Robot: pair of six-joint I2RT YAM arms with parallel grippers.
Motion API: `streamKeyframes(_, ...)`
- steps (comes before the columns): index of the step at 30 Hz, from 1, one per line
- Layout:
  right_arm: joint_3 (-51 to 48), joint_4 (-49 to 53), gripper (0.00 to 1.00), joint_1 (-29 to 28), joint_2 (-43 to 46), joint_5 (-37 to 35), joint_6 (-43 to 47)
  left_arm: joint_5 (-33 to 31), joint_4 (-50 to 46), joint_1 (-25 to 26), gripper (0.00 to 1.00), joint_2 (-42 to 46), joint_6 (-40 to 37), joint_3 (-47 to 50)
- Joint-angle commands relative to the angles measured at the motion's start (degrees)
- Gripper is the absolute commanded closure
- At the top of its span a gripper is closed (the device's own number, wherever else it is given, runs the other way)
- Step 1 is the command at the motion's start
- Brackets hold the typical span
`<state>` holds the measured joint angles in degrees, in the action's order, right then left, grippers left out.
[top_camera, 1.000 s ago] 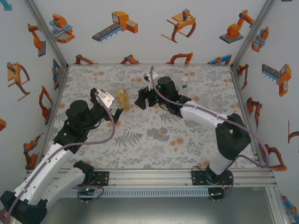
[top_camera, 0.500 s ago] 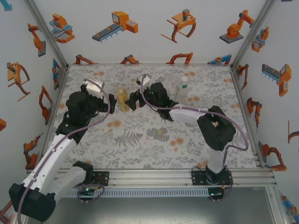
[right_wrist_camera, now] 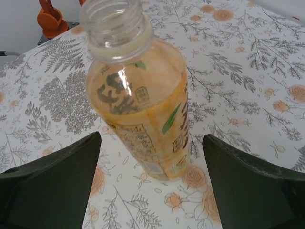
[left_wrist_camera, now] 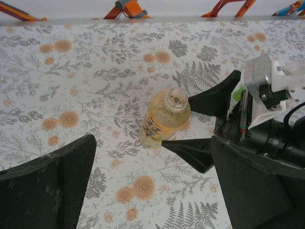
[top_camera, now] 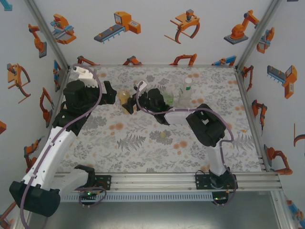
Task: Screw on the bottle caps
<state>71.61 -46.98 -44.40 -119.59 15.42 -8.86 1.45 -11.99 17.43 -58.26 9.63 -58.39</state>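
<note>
Toward the table's [top_camera: 143, 152] far edge, an open bottle [top_camera: 125, 98] stands between my left gripper [top_camera: 110, 93] and right gripper [top_camera: 132, 104]; a capped bottle [top_camera: 186, 94] stands farther right.

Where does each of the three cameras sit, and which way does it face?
Top external: high behind the bases, looking down and forward over the table; both arms whole, left gripper and right gripper open.
Left wrist: on the left arm, looking across the table at the open bottle; left fingers low in frame, right gripper beyond.
Right wrist: on the right arm, close on the open bottle, framed by right fingers.
Shared: all three show the open bottle.
</note>
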Motion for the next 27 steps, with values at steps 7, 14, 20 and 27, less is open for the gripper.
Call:
streamKeyframes(7,7.97,-5.23,0.22,-0.6,-4.64,0.11,0.88,9.89,0.96,-4.63,0.03,0.95,2.53,1.17)
streamKeyframes(14,11.9,-5.14,0.26,-1.03,-7.63,0.4,-0.01,11.36,1.17,-4.77,0.03,1.43,1.01,1.61)
streamKeyframes(20,12.93,-4.96,0.35,-1.45,-8.08,0.82,-0.27,12.06,1.57,-4.84,0.03,1.52,0.79,1.88)
streamKeyframes(27,11.26,-4.7,0.45,-1.74,-5.48,0.93,0.19,13.55,1.87,-4.79,0.03,1.21,0.67,1.88)
